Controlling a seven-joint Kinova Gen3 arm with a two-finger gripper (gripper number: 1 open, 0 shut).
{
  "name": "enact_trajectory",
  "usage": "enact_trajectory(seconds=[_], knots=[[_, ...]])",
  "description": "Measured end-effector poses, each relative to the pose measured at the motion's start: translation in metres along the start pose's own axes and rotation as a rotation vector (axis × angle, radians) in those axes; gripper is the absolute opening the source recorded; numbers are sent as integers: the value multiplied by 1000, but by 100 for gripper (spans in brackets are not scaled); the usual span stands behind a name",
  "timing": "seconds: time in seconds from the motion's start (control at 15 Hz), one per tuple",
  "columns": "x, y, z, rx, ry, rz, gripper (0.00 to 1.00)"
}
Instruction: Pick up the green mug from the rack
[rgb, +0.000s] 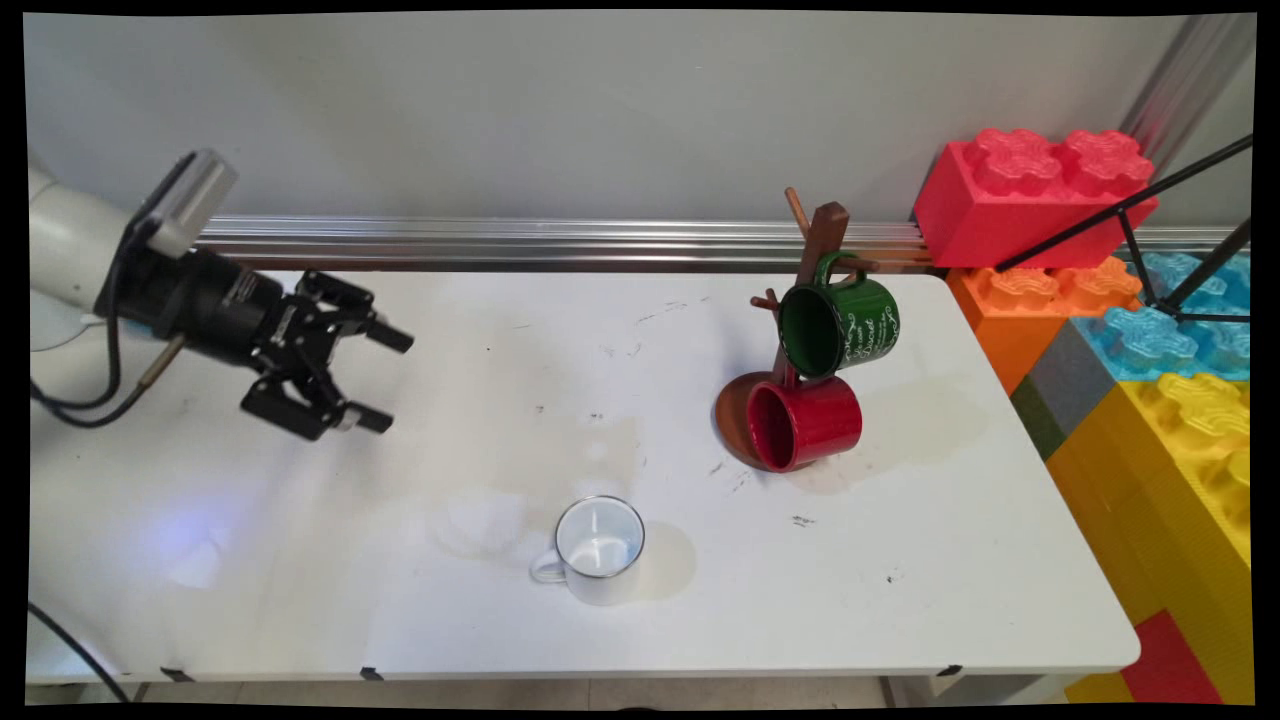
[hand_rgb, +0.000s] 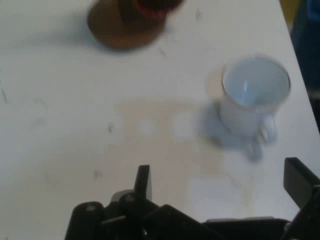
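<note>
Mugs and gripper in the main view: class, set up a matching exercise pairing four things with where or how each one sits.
Things:
1. green mug
2. red mug
3. white mug
4. gripper

States:
A. standing upright on the table
B. hanging highest on the wooden mug tree
C. open, above the table's left side
D. on its side, low on the mug tree by its base

Pairs: 1-B, 2-D, 3-A, 4-C

White mug (rgb: 598, 552), mug tree (rgb: 815, 300) with green (rgb: 838, 327) and red mugs (rgb: 803, 423)
</note>
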Motion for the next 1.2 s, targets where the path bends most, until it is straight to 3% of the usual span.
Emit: enact_trajectory(seconds=[0.53,0.73,1.2], knots=[[27,-12,19,-5,134,-33,100],[48,-11,35,-11,182,-71,100],[107,5,73,-27,232,-141,100]])
